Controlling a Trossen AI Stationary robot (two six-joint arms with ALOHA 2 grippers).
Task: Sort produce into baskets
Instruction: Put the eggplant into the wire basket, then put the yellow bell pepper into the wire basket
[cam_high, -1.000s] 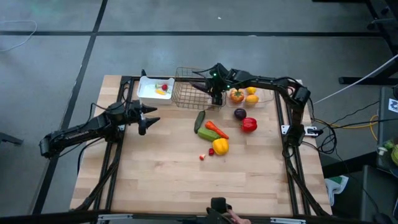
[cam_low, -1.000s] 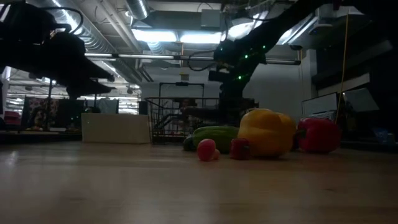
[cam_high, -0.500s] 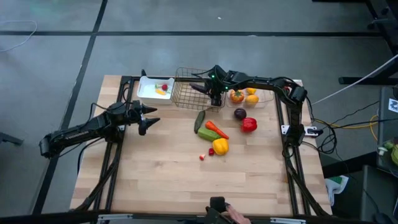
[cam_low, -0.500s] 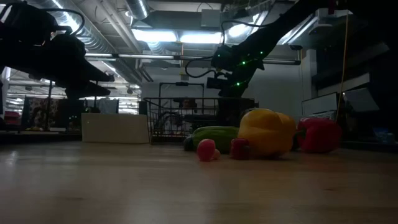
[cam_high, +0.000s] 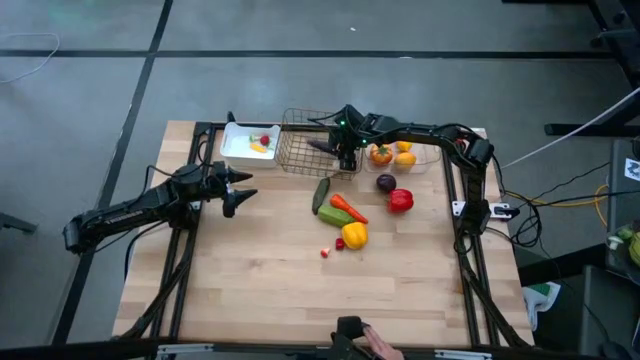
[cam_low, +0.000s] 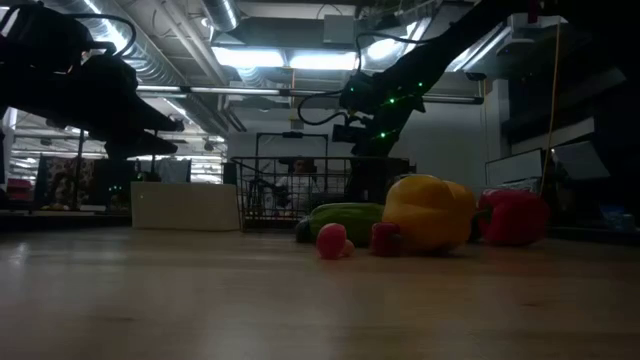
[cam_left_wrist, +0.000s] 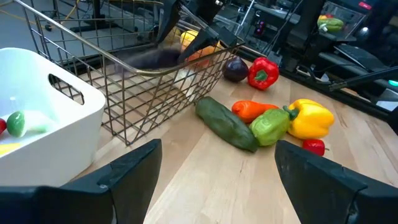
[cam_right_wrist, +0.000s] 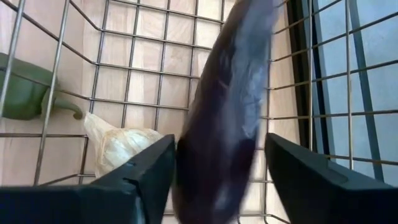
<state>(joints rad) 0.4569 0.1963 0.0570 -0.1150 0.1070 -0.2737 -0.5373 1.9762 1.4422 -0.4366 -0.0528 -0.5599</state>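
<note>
Right gripper (cam_high: 343, 150) hangs over the right end of the wire basket (cam_high: 305, 155), upper centre of the high view. Its own wrist view looks straight down into the mesh: a dark eggplant (cam_right_wrist: 227, 118), blurred, sits between the fingers (cam_right_wrist: 146, 168), which stand apart on either side of it with gaps showing. Likely being let go so it drops into the basket; cannot tell whether any contact is left. A pale bulb (cam_right_wrist: 118, 146) already lies on the basket floor beneath.

Left gripper (cam_high: 232, 189) waits at centre-left above the worktop (cam_high: 260, 290), fingers wide apart, nothing between them.

White tray (cam_high: 240, 147) just left of the basket holds small red, green and yellow bits. Clear bin (cam_high: 425, 155) to the right holds orange and yellow pieces.

Loose on the worktop: cucumber (cam_high: 321, 194), carrot (cam_high: 347, 208), yellow pepper (cam_high: 354, 235), red pepper (cam_high: 400, 200), onion (cam_high: 386, 182), two tiny red pieces (cam_high: 332, 248). The cucumber lies close to the basket's near wall; nothing blocks the drop itself.
</note>
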